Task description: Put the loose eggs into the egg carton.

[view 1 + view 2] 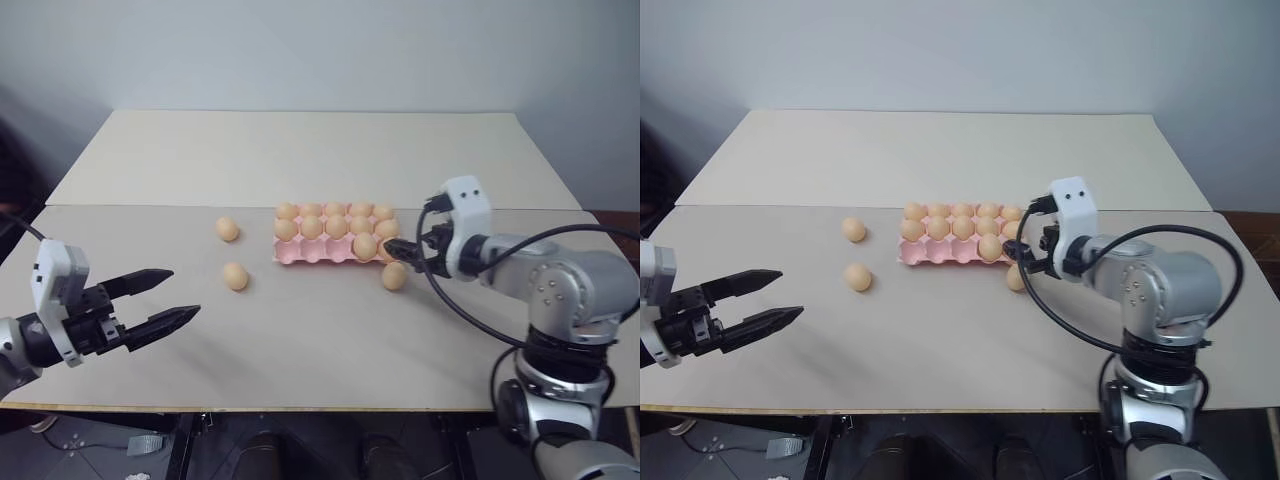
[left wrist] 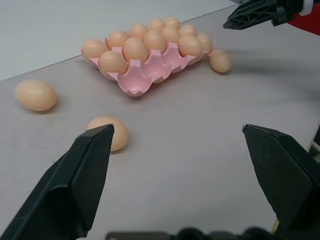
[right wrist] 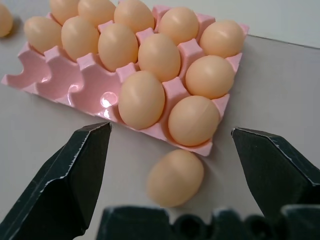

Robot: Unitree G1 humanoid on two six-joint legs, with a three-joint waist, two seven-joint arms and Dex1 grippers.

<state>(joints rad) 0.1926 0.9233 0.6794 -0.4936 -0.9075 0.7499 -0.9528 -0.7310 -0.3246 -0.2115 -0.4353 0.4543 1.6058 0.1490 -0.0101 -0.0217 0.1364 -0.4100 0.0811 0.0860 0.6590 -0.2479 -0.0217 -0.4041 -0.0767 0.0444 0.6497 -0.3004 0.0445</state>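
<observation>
**A:** Right gripper [image 1: 398,250] first, from the head view: its two black fingers are spread and pinch nothing; it hangs over the near right corner of the pale pink rectangular egg carton [image 1: 290,257]. The left gripper [image 1: 184,292] is just as wide and empty, near the left edge of the pale beige table [image 1: 300,350], well apart from everything.

**B:** And the count?

**A:** Twelve smooth tan-orange oval eggs sit in the cups; three cups on the near row stand empty; three loose eggs lie on the table. One [image 1: 394,276] is just beside the carton's near right corner; two [image 1: 227,229] [image 1: 235,276] lie off its left end, towards the left edge.

**B:** Left wrist view?

**A:** The left fingertip partly hides the nearer left-hand egg [image 2: 107,133]; the other [image 2: 36,95] lies beyond it; the carton [image 2: 145,80] is farther off.

**B:** Right wrist view?

**A:** Spread fingers bracket the corner egg [image 3: 175,177]; the empty cups [image 3: 60,80] show beside the filled ones.

**B:** So, progress?

**A:** Mostly done, I'd judge; three eggs left for three cups, and the corner egg looks next.
</observation>
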